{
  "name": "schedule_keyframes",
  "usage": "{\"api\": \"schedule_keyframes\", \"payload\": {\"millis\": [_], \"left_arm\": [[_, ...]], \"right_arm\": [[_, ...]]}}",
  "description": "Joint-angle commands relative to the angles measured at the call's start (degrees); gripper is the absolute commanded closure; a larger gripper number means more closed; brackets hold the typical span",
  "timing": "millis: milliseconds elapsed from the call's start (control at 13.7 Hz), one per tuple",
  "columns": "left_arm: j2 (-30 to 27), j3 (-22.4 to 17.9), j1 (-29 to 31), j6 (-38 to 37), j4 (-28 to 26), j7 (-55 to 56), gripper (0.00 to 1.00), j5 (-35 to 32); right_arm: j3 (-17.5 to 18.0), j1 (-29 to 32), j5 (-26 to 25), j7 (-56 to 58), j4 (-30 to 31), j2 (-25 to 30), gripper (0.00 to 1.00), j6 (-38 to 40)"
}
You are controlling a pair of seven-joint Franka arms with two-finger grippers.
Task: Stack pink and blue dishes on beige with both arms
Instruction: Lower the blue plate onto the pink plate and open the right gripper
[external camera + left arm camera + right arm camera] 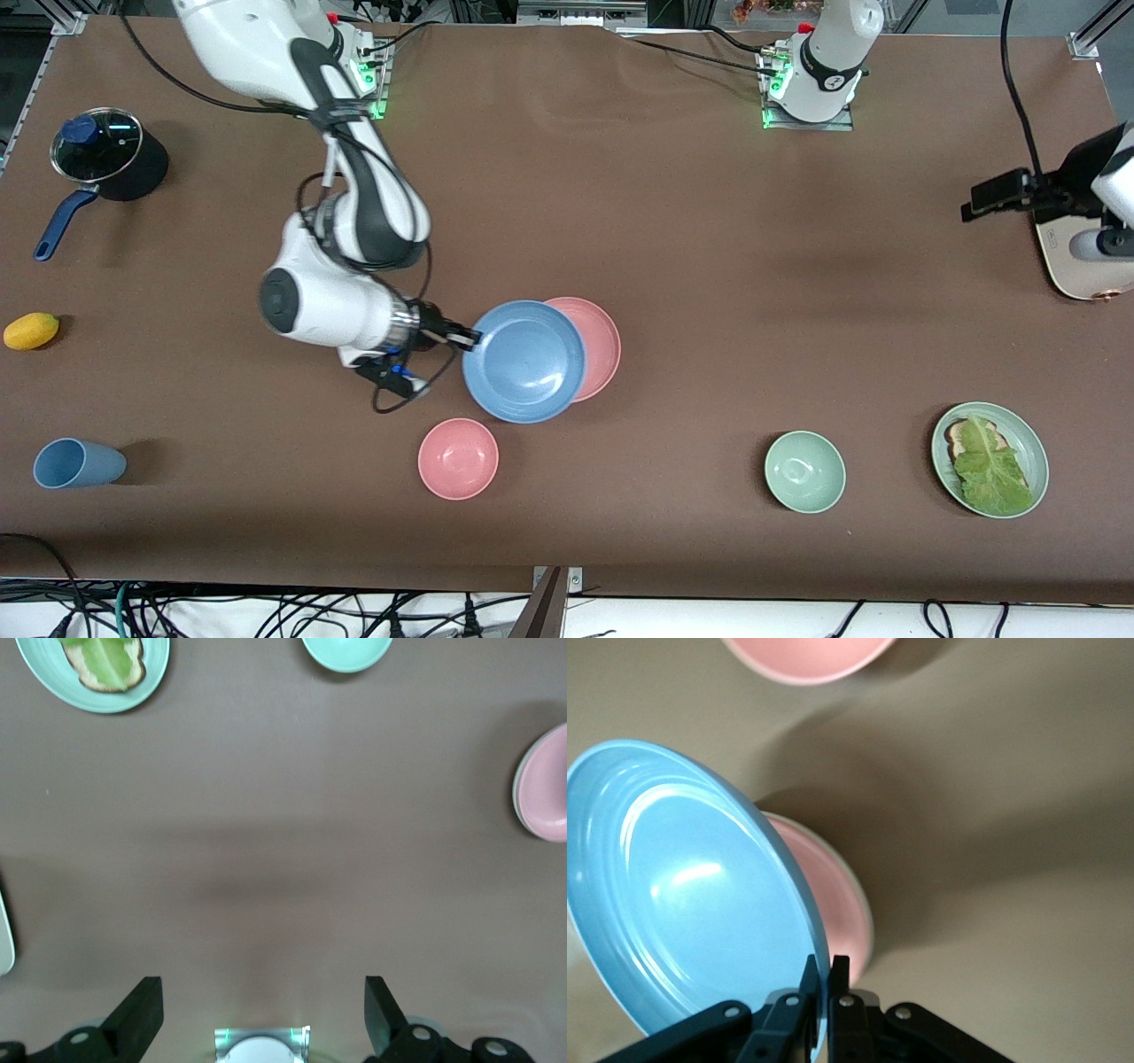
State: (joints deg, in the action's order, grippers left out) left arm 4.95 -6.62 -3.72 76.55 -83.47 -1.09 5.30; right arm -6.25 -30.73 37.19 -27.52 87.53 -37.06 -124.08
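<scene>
My right gripper (469, 338) (822, 970) is shut on the rim of the blue plate (524, 361) (682, 895). It holds the plate tilted in the air, partly over the pink plate (601, 341) (833, 895) (545, 784). The pink plate lies flat mid-table on the beige plate, of which only a pale rim (852, 875) (516, 793) shows. My left gripper (979, 202) (261, 1005) waits open and empty, high over the left arm's end of the table.
A pink bowl (458, 458) lies nearer the front camera than the plates. A green bowl (804, 471), a green plate (1032, 443) with toast and lettuce and a cream toaster (1076, 266) are toward the left arm's end. A blue cup (75, 463), a yellow fruit (31, 330) and a lidded pot (106, 155) are at the right arm's end.
</scene>
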Motion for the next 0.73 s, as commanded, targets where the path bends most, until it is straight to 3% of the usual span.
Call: {"api": "schedule_keyframes", "payload": {"millis": [0,365,656], "left_arm": [[-2.0,0.1,-0.2,-3.4,0.1,-0.1,0.00,-1.7],[-5.3,0.5,-1.1,-9.6,-0.8,0.3,0.00,-1.7],[-5.0,0.5,-0.8,-9.5,-1.6,0.4,0.00,-1.6]], "right_arm": [[-0.3,-2.9,0.7,-1.0,-2.5,-3.2,1.00,-2.4],[-0.4,-4.9,0.2,-0.2,-0.2,-3.7,1.00,-1.9],[-0.6,-4.8,-1.1,3.0,2.1,-3.6,0.97,1.0]]}}
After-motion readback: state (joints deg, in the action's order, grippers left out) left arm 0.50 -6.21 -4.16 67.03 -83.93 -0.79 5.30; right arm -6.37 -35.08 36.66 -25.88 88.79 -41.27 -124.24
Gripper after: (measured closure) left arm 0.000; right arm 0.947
